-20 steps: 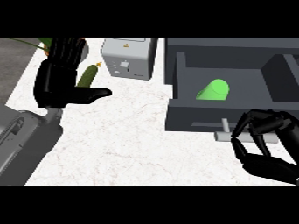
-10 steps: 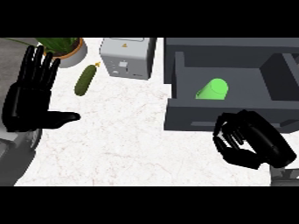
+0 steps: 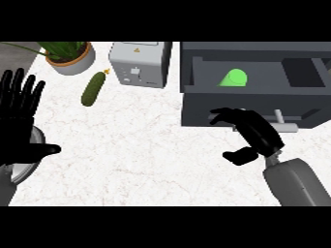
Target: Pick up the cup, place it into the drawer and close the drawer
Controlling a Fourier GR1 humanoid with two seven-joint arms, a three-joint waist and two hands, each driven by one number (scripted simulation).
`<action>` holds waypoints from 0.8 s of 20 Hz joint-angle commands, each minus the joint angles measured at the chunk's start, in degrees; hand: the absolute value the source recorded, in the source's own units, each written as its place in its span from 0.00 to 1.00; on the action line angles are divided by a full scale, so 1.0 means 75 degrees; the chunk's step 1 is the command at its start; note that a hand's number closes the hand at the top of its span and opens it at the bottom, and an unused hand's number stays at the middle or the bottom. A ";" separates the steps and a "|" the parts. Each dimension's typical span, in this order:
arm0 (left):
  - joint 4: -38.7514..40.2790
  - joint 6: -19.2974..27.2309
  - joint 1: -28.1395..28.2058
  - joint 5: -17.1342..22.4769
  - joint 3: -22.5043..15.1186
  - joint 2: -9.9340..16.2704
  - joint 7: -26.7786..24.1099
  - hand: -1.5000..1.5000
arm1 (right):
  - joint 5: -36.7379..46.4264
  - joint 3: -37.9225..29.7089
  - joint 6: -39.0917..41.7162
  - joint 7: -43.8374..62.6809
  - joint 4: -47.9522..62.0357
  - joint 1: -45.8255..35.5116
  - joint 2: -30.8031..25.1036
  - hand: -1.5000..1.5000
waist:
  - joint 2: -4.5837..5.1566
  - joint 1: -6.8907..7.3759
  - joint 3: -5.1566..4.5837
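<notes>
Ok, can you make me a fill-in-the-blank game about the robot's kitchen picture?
1. The green cup lies inside the open ____.
2. The cucumber lies between the toaster and the potted ____.
3. The right hand is in front of the drawer, near its ____.
4. The left hand rests with its fingers ____.

Missing words: drawer; plant; handle; open

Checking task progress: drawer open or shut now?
Open. The drawer is pulled out, its inside exposed with the green cup lying in it; right hand at its front.
</notes>
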 commanded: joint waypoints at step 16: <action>0.0379 -0.1587 0.0702 -0.0451 0.0876 -0.0432 -0.0105 0.00 | 0.0162 -0.1838 -0.0896 -0.2191 0.7291 -0.4448 0.0280 0.00 | 0.0085 0.0200 0.0009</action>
